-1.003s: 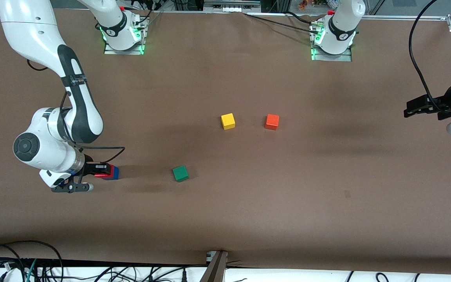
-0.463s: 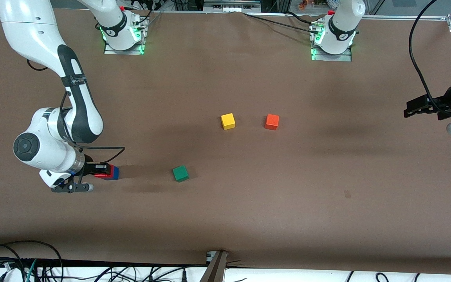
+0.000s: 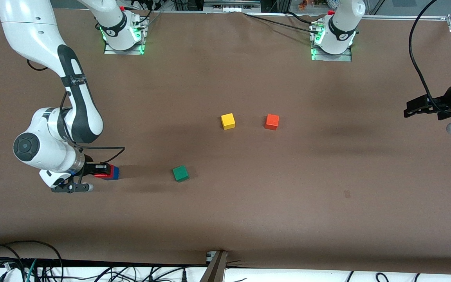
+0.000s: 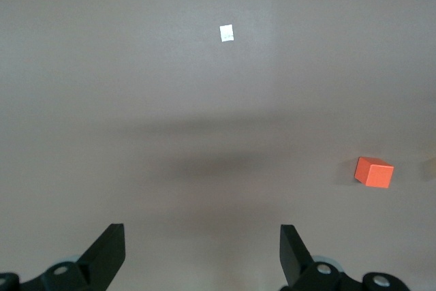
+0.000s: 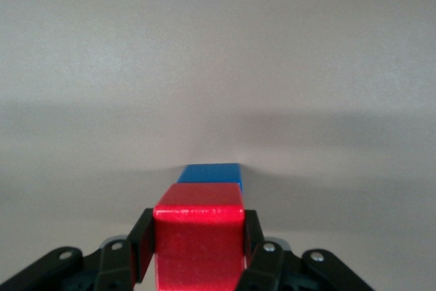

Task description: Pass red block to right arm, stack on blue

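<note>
No brand or readable writing shows on any cube; the only markings I can find are a dark band with tiny pale print on my right arm (image 3: 74,80), too small to read, and a small white tag (image 4: 227,33) on the worktop (image 3: 249,203), blank as far as I can tell.

My right gripper (image 5: 197,243) has its fingers (image 5: 142,243) closed tight on the red block (image 5: 199,243), one pad on each side face. The red block sits over the blue cube (image 5: 212,173), which rests on the worktop toward the right arm's end. From my right wrist I see only a strip of the blue cube's top past the red block (the rest is covered), and I cannot tell whether the two are touching. From the front, the pair shows as a sliver of red (image 3: 108,172) and a sliver of blue (image 3: 116,172) poking out from under my right gripper (image 3: 102,170).

My left gripper (image 4: 201,253) waits over the left arm's end of the worktop, fingers (image 4: 109,253) spread wide and holding nothing; in the front view it (image 3: 417,107) is partly cut off at the frame's edge.

A green cube (image 3: 180,173) lies near the stack, toward the middle. Farther from the front camera, a yellow cube (image 3: 228,121) and an orange-red cube (image 3: 272,122) sit apart, side by side. There are no containers here.
</note>
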Motion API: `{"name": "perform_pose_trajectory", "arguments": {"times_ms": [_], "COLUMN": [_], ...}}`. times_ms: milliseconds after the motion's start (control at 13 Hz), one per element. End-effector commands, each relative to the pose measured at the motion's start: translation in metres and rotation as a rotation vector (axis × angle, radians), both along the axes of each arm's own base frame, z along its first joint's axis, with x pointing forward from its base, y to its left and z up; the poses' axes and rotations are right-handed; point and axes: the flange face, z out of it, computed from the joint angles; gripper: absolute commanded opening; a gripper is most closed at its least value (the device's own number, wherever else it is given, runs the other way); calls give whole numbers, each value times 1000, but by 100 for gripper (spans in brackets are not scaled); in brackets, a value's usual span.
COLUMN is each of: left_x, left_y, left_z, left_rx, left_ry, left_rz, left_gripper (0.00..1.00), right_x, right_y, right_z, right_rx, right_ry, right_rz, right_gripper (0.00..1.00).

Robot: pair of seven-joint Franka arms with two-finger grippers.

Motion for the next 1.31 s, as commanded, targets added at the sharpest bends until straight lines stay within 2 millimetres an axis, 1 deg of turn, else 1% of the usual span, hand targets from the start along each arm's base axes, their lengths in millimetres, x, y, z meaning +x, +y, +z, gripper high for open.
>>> {"name": "perform_pose_trajectory", "arguments": {"times_ms": [0, 77, 309, 463, 694, 849, 1080, 1157, 1235], "left_x": [4, 4, 4, 4, 4, 4, 4, 4, 5], "left_y": [-2, -2, -2, -2, -2, -2, -1, -1, -2], "left_z": [4, 4, 4, 4, 4, 4, 4, 4, 2], "left_rx": [-15, -15, -15, -15, -15, -15, -14, -15, -15], "left_ry": [-9, -9, -9, -9, -9, -9, -9, -9, -8], "left_rz": [6, 6, 6, 6, 6, 6, 6, 8, 5], "left_gripper": [100, 100, 100, 100, 100, 100, 100, 100, 100], "right_x": [4, 4, 4, 5, 10, 12, 4, -1, -6], "right_y": [0, 1, 1, 4, 6, 2, 4, 10, 12], "right_z": [6, 7, 10, 16, 55, 76, 112, 125, 141], "right_rx": [-2, -1, 0, 3, 13, 9, 16, 18, 19], "right_ry": [-11, -12, -16, -24, -75, -106, -98, -88, -83], "right_rz": [-34, -41, -44, -36, -26, -18, -8, -2, 5], "right_gripper": [94, 99, 99, 99, 99, 100, 100, 100, 100]}}
